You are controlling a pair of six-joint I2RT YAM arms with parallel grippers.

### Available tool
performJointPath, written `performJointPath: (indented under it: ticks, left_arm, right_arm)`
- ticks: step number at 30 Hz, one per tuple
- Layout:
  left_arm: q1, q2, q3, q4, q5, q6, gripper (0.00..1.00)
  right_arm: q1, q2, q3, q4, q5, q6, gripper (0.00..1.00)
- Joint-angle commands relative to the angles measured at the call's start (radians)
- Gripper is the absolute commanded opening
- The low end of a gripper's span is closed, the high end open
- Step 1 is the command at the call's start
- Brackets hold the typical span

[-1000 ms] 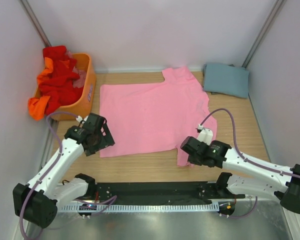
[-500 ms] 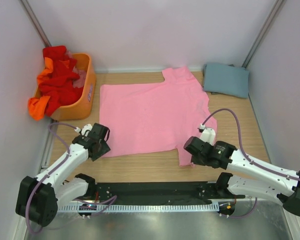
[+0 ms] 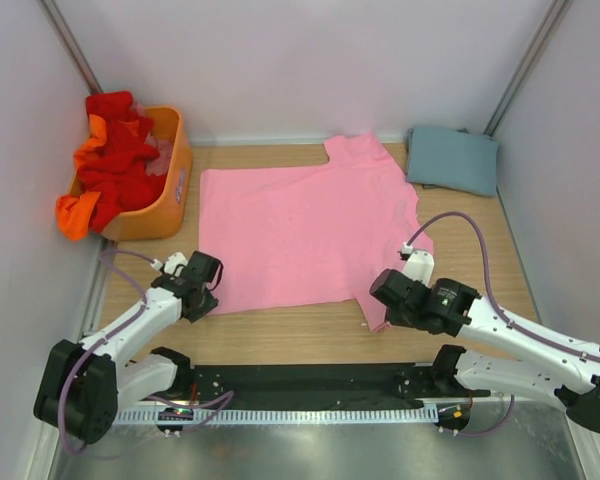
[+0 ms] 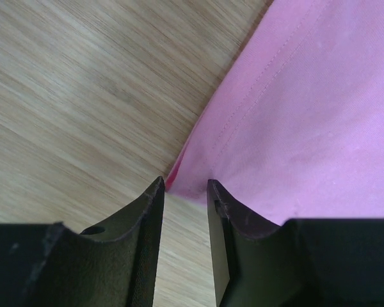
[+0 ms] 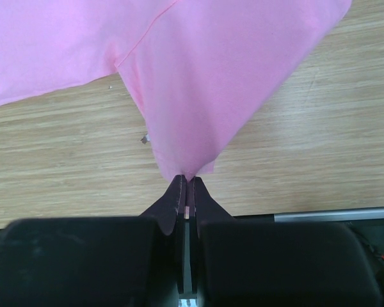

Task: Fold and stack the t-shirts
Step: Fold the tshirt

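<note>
A light pink t-shirt [image 3: 300,230] lies spread flat on the wooden table. My left gripper [image 3: 206,296] is down at its near left corner. In the left wrist view its jaws [image 4: 184,182] stand a narrow gap apart, the pink hem corner [image 4: 192,185] lies right at their tips, and bare wood shows between them. My right gripper [image 3: 384,312] is shut on the tip of the shirt's near right sleeve [image 5: 211,77], which comes to a point in the closed jaws [image 5: 186,179]. A folded grey-blue t-shirt [image 3: 452,160] lies at the back right.
An orange plastic basket [image 3: 172,190] stands at the back left, piled with red t-shirts [image 3: 115,150]. An orange one [image 3: 75,215] hangs over its near rim. White walls close in the table on three sides. The black base rail [image 3: 310,385] runs along the near edge.
My left gripper came down and forward to the shirt's near left corner, and its jaws narrowed from wide to a small gap. The right gripper shifted slightly right, still holding the sleeve.
</note>
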Motion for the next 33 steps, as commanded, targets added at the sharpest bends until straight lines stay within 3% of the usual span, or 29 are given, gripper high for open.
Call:
performJointPath:
  ticks: [1, 6, 7, 8, 11, 16, 23, 33]
  left_arm:
    - [-0.012, 0.007, -0.009, 0.04, -0.06, -0.036, 0.34]
    - [-0.038, 0.038, -0.002, 0.049, -0.083, -0.043, 0.29]
    - [-0.041, 0.039, -0.002, 0.051, -0.087, -0.045, 0.25]
    - [-0.047, 0.044, 0.001, 0.054, -0.093, -0.046, 0.14]
    - [-0.054, 0.059, 0.01, 0.054, -0.1, -0.042, 0.0]
    - [-0.057, 0.013, 0.035, 0.004, -0.06, -0.031, 0.0]
    - [-0.057, -0.175, 0.147, -0.17, -0.011, -0.005, 0.0]
    - [-0.051, -0.111, 0.329, -0.268, 0.008, 0.099, 0.0]
  right_arm:
    - [-0.003, -0.016, 0.034, -0.025, 0.037, 0.002, 0.01]
    - [-0.003, -0.024, 0.033, -0.036, 0.043, 0.003, 0.01]
    - [-0.003, -0.024, 0.033, -0.036, 0.043, 0.005, 0.01]
    - [-0.003, -0.025, 0.031, -0.036, 0.044, 0.006, 0.01]
    - [-0.003, -0.025, 0.033, -0.039, 0.049, 0.01, 0.01]
    - [-0.003, -0.042, 0.066, -0.085, 0.054, 0.028, 0.01]
    - [-0.003, -0.107, 0.152, -0.173, 0.086, 0.046, 0.01]
    - [-0.069, 0.105, 0.327, -0.144, 0.071, -0.144, 0.01]
